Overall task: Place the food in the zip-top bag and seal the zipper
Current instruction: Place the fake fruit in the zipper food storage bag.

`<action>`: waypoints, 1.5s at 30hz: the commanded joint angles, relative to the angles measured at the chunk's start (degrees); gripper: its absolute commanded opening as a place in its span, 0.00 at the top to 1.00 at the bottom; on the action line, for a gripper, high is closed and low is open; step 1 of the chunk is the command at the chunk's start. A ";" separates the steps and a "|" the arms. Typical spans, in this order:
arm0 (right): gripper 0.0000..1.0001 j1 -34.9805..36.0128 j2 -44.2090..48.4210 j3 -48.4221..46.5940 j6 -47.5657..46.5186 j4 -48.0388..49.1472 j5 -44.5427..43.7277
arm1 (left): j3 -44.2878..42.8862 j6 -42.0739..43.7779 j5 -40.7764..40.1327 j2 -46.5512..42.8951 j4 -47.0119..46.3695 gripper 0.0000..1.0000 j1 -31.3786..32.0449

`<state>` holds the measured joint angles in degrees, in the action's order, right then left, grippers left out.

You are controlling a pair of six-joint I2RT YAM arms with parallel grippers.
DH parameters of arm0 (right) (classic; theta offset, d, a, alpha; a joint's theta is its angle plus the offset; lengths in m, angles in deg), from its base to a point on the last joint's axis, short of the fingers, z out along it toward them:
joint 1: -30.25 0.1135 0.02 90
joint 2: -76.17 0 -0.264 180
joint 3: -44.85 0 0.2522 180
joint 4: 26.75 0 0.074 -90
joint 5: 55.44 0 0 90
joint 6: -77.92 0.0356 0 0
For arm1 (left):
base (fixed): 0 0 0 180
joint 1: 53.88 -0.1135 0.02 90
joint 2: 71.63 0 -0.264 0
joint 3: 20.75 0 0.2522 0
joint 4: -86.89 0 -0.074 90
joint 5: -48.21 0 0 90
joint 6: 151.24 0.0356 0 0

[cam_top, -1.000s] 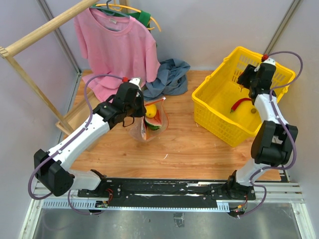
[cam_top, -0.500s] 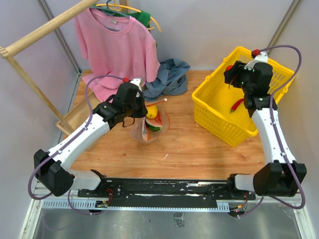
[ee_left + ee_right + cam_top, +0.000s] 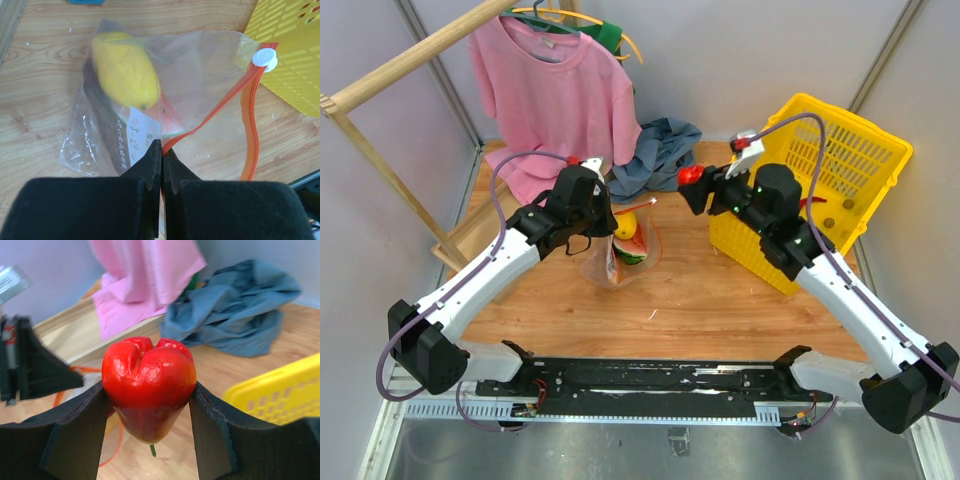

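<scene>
The clear zip-top bag [image 3: 620,252] stands on the wooden table and holds a yellow fruit [image 3: 125,70], a watermelon slice [image 3: 171,121] and a dark elongated piece [image 3: 102,132]. My left gripper [image 3: 162,146] is shut on the bag's mouth edge, on the orange-red zipper [image 3: 251,130], and keeps the mouth open. The white slider [image 3: 264,56] sits at the far end. My right gripper [image 3: 148,392] is shut on a glossy red pepper-like piece [image 3: 148,375], held in the air right of the bag [image 3: 692,177]. A thin red chili [image 3: 809,204] lies in the basket.
The yellow plastic basket [image 3: 850,150] stands at the right, under my right arm. A blue cloth [image 3: 660,155] lies behind the bag. A pink shirt [image 3: 555,90] hangs from a wooden rack [image 3: 390,90] at the back left.
My right arm has lifted the red pepper-like piece out of the basket and swung it left towards the bag. The left gripper and the bag have not moved.
</scene>
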<state>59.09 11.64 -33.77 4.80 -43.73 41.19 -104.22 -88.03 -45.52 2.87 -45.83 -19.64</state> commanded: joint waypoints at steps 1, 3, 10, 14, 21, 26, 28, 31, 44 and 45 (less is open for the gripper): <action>0.72 8.12 0.96 3.33 -0.74 6.25 -3.02 | -0.61 -1.09 0.78 -0.68 -1.92 1.00 -0.58; 0.72 11.01 0.93 5.35 -0.63 9.27 -3.56 | -0.34 -1.37 1.03 -0.59 -2.20 1.00 -0.53; 0.71 18.54 -0.66 11.04 -0.08 19.44 -6.04 | -0.20 -2.20 1.77 -0.49 -2.70 1.00 -0.50; 0.71 19.80 -2.76 14.62 3.00 25.72 -8.95 | 0.32 -2.69 2.20 -0.66 -3.24 1.00 -0.55; 0.66 21.86 -7.17 18.36 6.15 33.18 -11.12 | 0.55 -3.27 2.76 -0.57 -3.71 1.00 -0.58; 0.60 22.68 -10.42 19.10 7.72 33.68 -10.51 | 0.57 -3.28 2.90 -0.41 -3.89 1.00 -0.58; 0.54 23.08 -11.28 19.32 7.83 33.18 -10.86 | 0.64 -3.27 2.90 -0.32 -3.94 1.00 -0.55; 0.44 23.28 -11.78 19.85 7.90 32.59 -11.24 | 0.87 -3.27 2.94 -0.43 -4.07 1.00 -0.58; 0.21 23.32 -7.87 19.52 6.31 26.84 -12.16 | 1.24 -3.19 2.53 -0.85 -3.99 1.00 -0.53; 0.21 23.28 -7.14 19.25 5.97 25.69 -12.67 | 1.25 -3.19 2.48 -0.92 -3.99 1.00 -0.55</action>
<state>81.60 1.35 -14.47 12.06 -15.54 30.79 -103.56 -91.09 -43.38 2.87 -47.65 -19.64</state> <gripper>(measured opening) 0.785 0.010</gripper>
